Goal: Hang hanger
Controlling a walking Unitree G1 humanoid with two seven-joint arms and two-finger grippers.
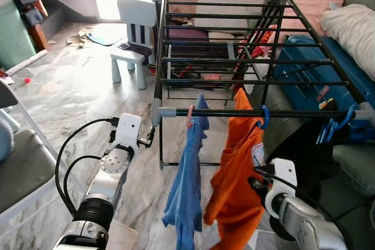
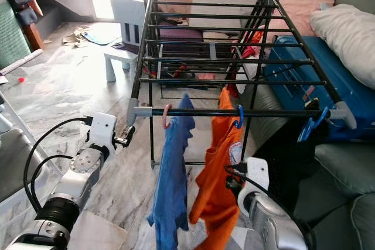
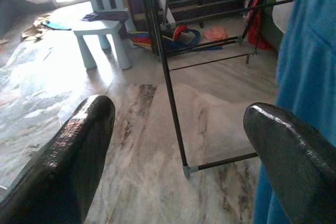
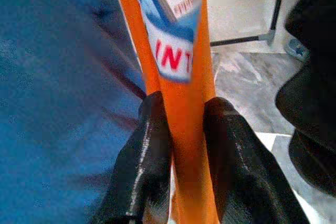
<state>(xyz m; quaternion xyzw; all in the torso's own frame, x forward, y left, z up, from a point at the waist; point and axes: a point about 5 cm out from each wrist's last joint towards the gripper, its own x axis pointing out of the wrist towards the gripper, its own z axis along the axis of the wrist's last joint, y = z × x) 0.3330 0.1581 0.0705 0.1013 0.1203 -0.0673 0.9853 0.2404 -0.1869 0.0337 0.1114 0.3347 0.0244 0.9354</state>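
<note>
Right end effector (image 4: 181, 129) grips orange shirt (image 1: 234, 168), its blue hanger hook (image 1: 262, 116) on black metal drying rack's (image 1: 246, 112) front rail; tugging risks unhooking. Left end effector (image 3: 178, 145) released.

Two shirts (image 1: 234, 168) hang side by side on rack (image 1: 234, 112)

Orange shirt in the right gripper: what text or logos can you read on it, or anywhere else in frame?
"INT": red letters on the white badge of the orange shirt, pinched in the right gripper; the word runs on out of sight.
Small red print above it: too blurred to read.
Round badge in the head views: too small to read.
</note>
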